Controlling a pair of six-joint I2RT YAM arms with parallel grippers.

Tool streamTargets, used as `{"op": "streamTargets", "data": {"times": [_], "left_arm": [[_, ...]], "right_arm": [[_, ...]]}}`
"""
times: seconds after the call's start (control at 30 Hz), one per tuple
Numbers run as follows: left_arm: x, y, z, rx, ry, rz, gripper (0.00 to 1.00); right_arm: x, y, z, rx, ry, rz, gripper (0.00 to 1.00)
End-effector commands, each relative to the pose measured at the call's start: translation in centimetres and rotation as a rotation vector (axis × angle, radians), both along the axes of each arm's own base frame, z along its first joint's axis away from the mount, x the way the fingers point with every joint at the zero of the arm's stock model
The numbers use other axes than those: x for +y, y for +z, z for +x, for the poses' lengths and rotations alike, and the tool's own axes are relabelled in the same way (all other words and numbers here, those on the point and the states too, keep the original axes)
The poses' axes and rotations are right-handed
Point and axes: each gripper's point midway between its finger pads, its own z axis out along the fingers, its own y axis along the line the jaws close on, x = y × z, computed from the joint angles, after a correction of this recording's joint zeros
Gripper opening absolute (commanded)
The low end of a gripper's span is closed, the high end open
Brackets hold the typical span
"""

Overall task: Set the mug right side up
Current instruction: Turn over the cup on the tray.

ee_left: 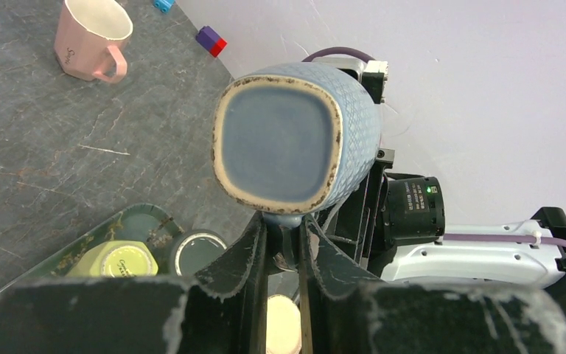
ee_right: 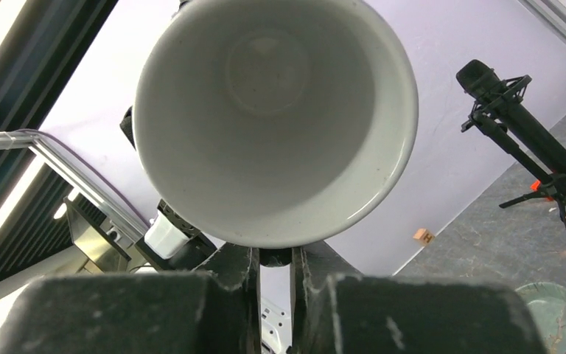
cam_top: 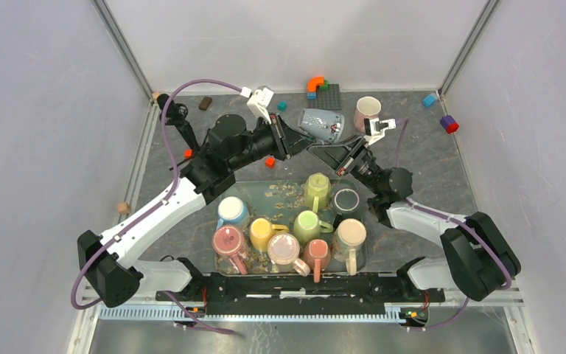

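Note:
The mug point(cam_top: 323, 124) is blue with a diamond texture and a white inside. It hangs on its side above the table, between both arms. In the left wrist view its flat base point(ee_left: 278, 136) faces the camera; in the right wrist view its open mouth point(ee_right: 273, 118) does. My left gripper point(ee_left: 283, 221) is shut on the mug's handle point(ee_left: 292, 220) from the base side. My right gripper point(ee_right: 274, 254) is shut on the same handle from the mouth side. In the top view the left gripper point(cam_top: 295, 140) and right gripper point(cam_top: 326, 151) meet just under the mug.
A dark green tray point(cam_top: 284, 193) near the arm bases holds several coloured mugs, most upside down. A pink mug point(cam_top: 367, 112) stands upright at the back right. Small blocks and a grey baseplate point(cam_top: 329, 96) lie along the back wall. A black tripod point(cam_top: 180, 122) stands back left.

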Motion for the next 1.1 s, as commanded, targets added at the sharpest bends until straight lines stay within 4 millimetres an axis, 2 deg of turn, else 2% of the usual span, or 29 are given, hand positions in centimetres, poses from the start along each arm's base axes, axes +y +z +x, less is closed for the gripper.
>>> {"op": "streamTargets", "data": {"times": [0.0,0.1,0.17,0.2,0.33,0.63,0.77,0.87,1.07], "left_arm": [[0.2,1.4,-1.4,-0.041,-0.039,-0.042,0.03],[0.3,1.1,-1.4,-0.043,-0.038,-0.032,0.11],[0.4,1.1,-1.5,-0.047,-0.036,-0.028,0.25],[0.5,1.1,-1.5,-0.048,-0.031,-0.025,0.34],[1.1,0.9,-1.1,-0.061,0.004,0.000,0.55],[3.4,-1.2,-1.1,-0.064,0.078,0.113,0.89],[4.6,-2.2,-1.2,-0.061,0.116,0.163,0.99],[5.2,-3.1,-1.4,-0.053,0.124,0.201,1.00],[6.6,-4.7,-2.0,-0.030,0.135,0.292,1.00]], "right_arm": [[-0.1,2.9,-0.3,-0.107,-0.039,0.012,0.01],[-0.1,2.7,0.0,-0.109,-0.061,-0.015,0.00],[0.0,2.4,0.1,-0.109,-0.076,-0.037,0.00],[0.0,2.4,0.2,-0.114,-0.089,-0.049,0.00],[-0.1,2.0,0.8,-0.118,-0.143,-0.109,0.00],[-0.9,0.3,3.5,-0.085,-0.311,-0.326,0.00],[-1.5,-0.4,5.4,-0.070,-0.408,-0.477,0.00],[-2.6,-1.5,7.3,-0.053,-0.499,-0.636,0.00],[-6.8,-2.9,11.1,-0.002,-0.690,-0.901,0.00]]}}
